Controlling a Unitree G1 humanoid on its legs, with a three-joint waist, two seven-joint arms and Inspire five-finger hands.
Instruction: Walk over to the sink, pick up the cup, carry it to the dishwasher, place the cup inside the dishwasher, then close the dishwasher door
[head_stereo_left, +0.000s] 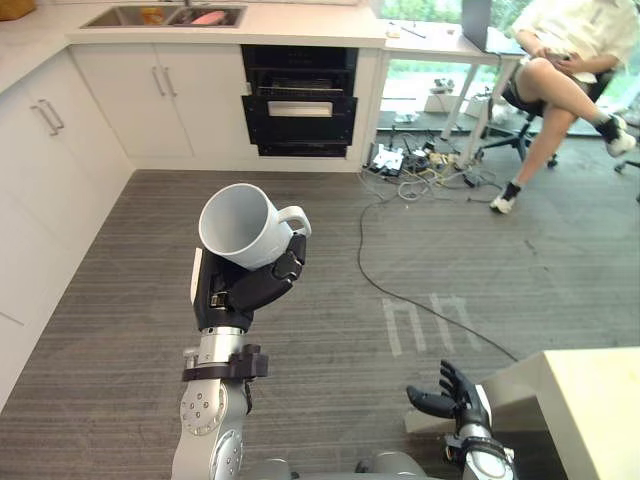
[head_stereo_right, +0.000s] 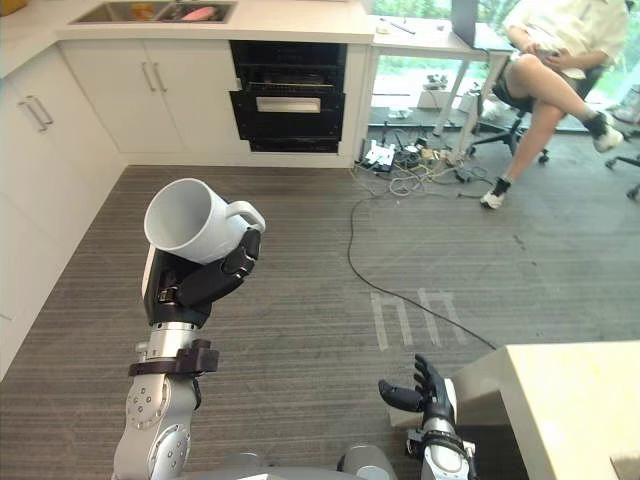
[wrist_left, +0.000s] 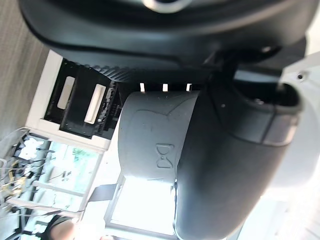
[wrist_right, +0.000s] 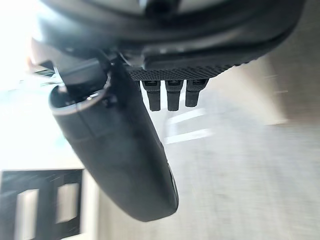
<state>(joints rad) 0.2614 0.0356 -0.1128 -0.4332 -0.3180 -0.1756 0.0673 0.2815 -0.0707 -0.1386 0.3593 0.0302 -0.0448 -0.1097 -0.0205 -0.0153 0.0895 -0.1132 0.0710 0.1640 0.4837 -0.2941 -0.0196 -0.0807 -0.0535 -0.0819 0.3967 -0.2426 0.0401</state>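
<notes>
Gripping the cup (head_stereo_left: 240, 225) from beneath, the left hand (head_stereo_left: 250, 285) has its dark fingers and thumb curled around the lower body, raised in mid-air over the floor (head_stereo_left: 450, 260). The cup is a smooth, glossy white mug, a plain cylinder with a rounded loop handle. It is tilted rather than upright. Its long axis runs from the base, seated in the hand, up and towards the robot's left, so the round mouth faces up and leftwards and the pale inside shows. The handle sticks out to the robot's right, just above the fingertips.

The right hand (head_stereo_left: 455, 395) hangs low beside the corner of a pale, matte table (head_stereo_left: 590, 400), its fingers loosely spread and holding nothing.

The floor is grey with a fine streaked grain. Well apart from the cup, at the far wall, flat white cabinets (head_stereo_left: 150, 100) with slim bar handles carry a pale counter with a steel sink (head_stereo_left: 165, 16) sunk into it. Just to the right of them sits the black, boxy dishwasher (head_stereo_left: 300, 100), with a light strip across its front. A person (head_stereo_left: 560, 60) sits cross-legged on a chair farther right.
</notes>
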